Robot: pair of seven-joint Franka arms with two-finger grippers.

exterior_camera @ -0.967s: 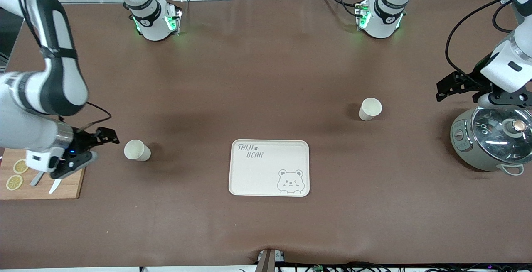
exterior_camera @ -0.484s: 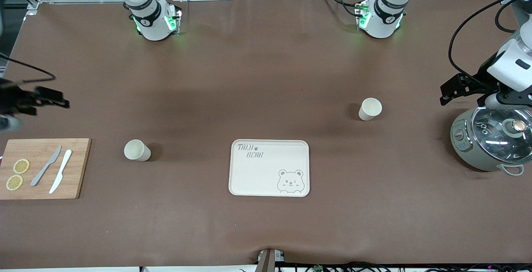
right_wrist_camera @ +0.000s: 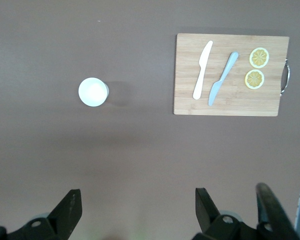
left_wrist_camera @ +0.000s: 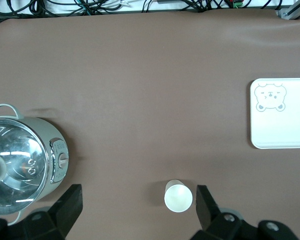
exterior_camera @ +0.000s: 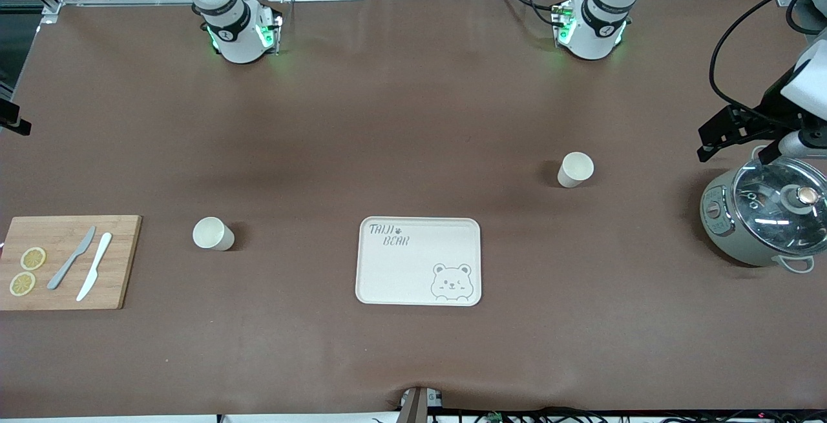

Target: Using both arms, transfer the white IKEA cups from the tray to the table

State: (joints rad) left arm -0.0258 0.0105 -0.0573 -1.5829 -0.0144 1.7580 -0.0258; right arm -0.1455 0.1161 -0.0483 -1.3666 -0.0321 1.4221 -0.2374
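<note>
Two white IKEA cups stand upright on the brown table. One cup [exterior_camera: 212, 234] [right_wrist_camera: 93, 92] is between the cutting board and the tray. The other cup [exterior_camera: 575, 169] [left_wrist_camera: 178, 196] is between the tray and the pot. My left gripper [left_wrist_camera: 137, 210] hangs open high over the table by the pot, and that cup shows just inside one of its fingers [left_wrist_camera: 206, 206], well below it. My right gripper [right_wrist_camera: 137, 210] is open and empty high over the right arm's end of the table, almost out of the front view. The arms hold nothing.
A cream bear-printed tray [exterior_camera: 387, 281] lies mid-table, nearer the front camera than the cups. A wooden cutting board [exterior_camera: 116, 281] with two knives and lemon slices lies at the right arm's end. A grey pot with a glass lid [exterior_camera: 723, 242] stands at the left arm's end.
The right arm has pulled up and away from the cutting board and its cup, nearly leaving the front view. The left gripper has drifted a little toward the left arm's end. Neither cup has moved.
</note>
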